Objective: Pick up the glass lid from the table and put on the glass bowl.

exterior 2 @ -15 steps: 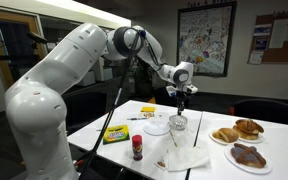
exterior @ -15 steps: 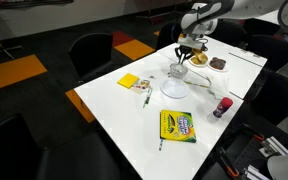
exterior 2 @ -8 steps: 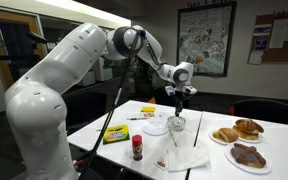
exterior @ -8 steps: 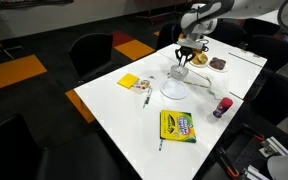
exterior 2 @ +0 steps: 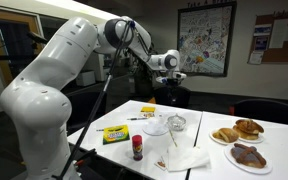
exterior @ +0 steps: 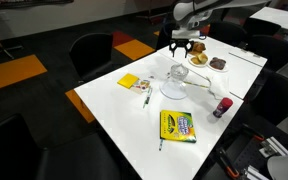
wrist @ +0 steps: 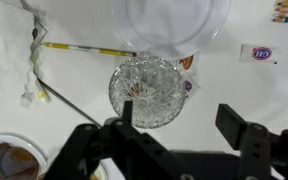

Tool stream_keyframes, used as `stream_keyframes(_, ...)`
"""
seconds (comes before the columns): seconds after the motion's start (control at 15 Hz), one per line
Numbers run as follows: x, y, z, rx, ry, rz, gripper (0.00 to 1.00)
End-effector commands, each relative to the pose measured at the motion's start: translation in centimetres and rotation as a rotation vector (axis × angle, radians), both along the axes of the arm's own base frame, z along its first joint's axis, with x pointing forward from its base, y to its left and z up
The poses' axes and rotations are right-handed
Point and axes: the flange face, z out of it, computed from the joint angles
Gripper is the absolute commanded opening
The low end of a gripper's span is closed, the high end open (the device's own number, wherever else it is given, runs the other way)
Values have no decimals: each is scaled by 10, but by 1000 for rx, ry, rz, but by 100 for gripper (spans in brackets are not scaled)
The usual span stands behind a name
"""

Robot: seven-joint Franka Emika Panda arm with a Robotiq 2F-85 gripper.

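— Our tool (wrist: 177, 112) has risen, open and empty?
— Yes. The small round glass lid (wrist: 147, 92) sits on the glass bowl, just beside the wide clear glass plate (wrist: 174, 20) on the white surface (wrist: 244, 85); we probably need not grasp again.

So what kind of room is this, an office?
Probably an office meeting room: a long white table ringed by black office chairs, with a framed poster and a noticeboard on the wall.

2 oblique exteriors, 1 overhead wrist
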Motion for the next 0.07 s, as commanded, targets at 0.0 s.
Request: stream_keyframes(0.0, -9, 43, 46, -78, -25, 84, 100)
